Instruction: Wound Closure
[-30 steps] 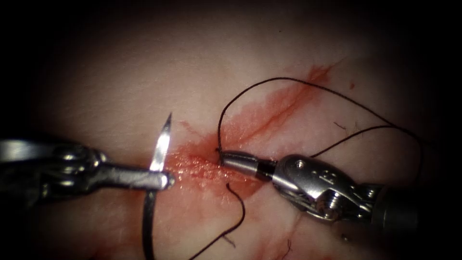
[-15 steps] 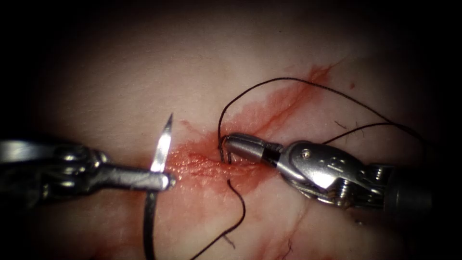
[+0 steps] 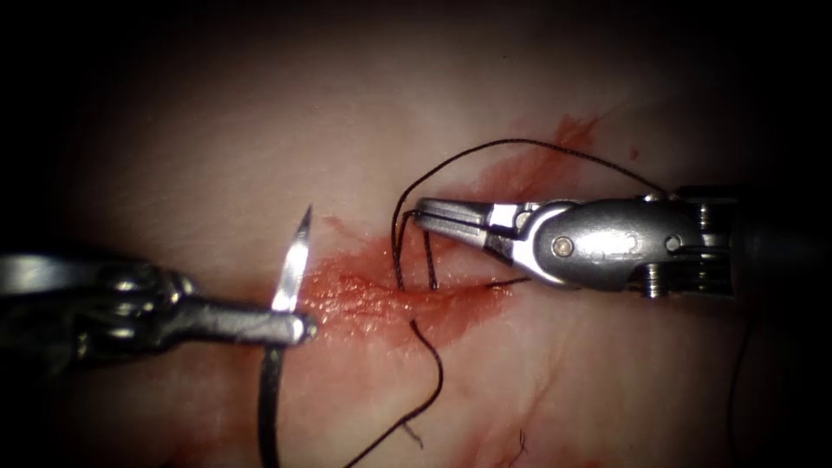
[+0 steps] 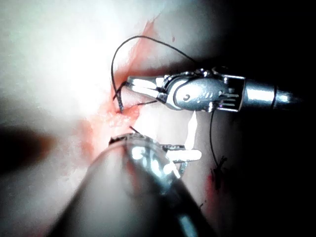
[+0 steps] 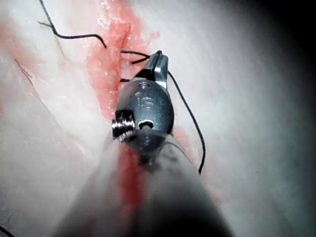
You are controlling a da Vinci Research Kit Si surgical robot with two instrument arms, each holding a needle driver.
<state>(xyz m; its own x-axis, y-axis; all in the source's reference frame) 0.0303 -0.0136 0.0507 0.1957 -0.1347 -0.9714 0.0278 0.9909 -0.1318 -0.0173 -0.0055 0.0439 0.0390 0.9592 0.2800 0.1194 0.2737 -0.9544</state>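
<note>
Presently my left tool [image 3: 290, 325] clamps the needle [image 3: 290, 264] mid-curve, clear of the tissue [image 3: 217, 156], tip toward 12 o'clock, left of the cut [image 3: 381, 299]. My right tool [image 3: 425, 211], at its 3 o'clock, has risen, pinching the thread [image 3: 400, 251] taut above the cut.

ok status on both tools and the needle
Left tool shut on needle mid-curve, clear of the tissue. Right tool shut on thread above cut.
</note>
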